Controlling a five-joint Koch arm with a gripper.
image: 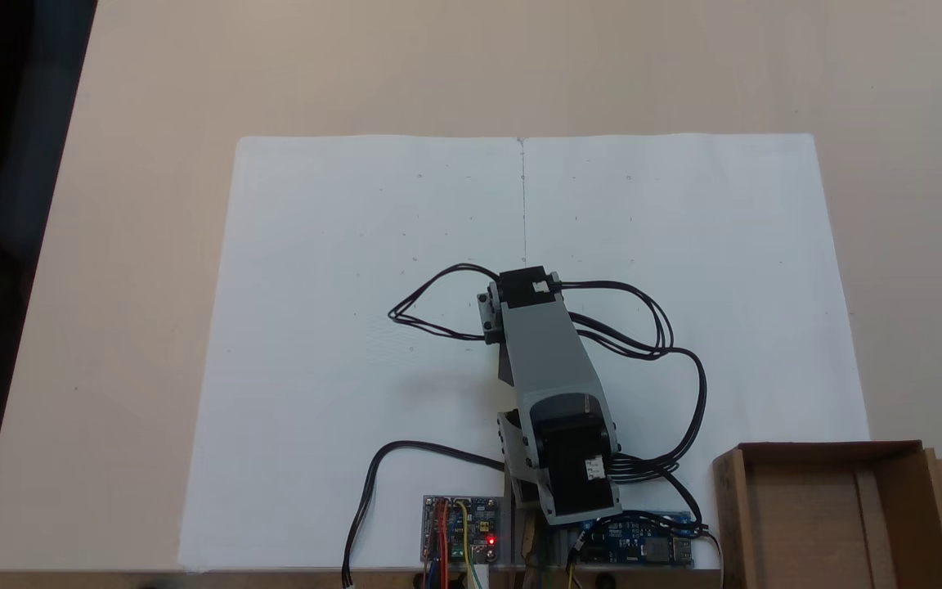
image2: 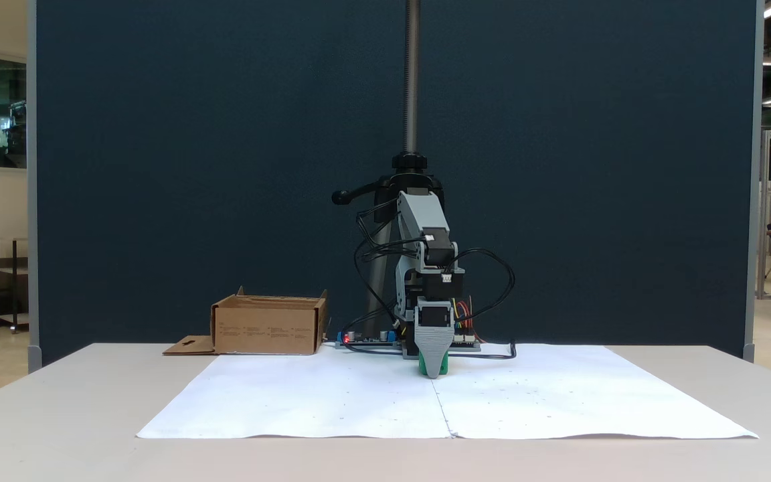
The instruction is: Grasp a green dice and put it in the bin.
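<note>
Pincer (image2: 433,365) is down at the white paper (image2: 332,395) with the green dice (image2: 443,365) peeking out right behind its tip, can't tell the grip, and the bin (image2: 268,325) sits well apart on the desk (image2: 57,402).

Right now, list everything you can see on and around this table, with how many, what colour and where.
green dice: one, bright green, low on the paper's centre seam, partly hidden behind the arm's grey front jaw.
bin: one, brown cardboard, beside the paper near the arm's base; side flap with keyhole cutout lying flat.
paper sheets: two, white, side by side on the table.
table: one, beige.
circuit boards: two, blue, at the arm's base; one shows a red light.
panel: one, dark blue, behind the table.
arm: one, grey and black, black cables, bent down over the dice.
</note>
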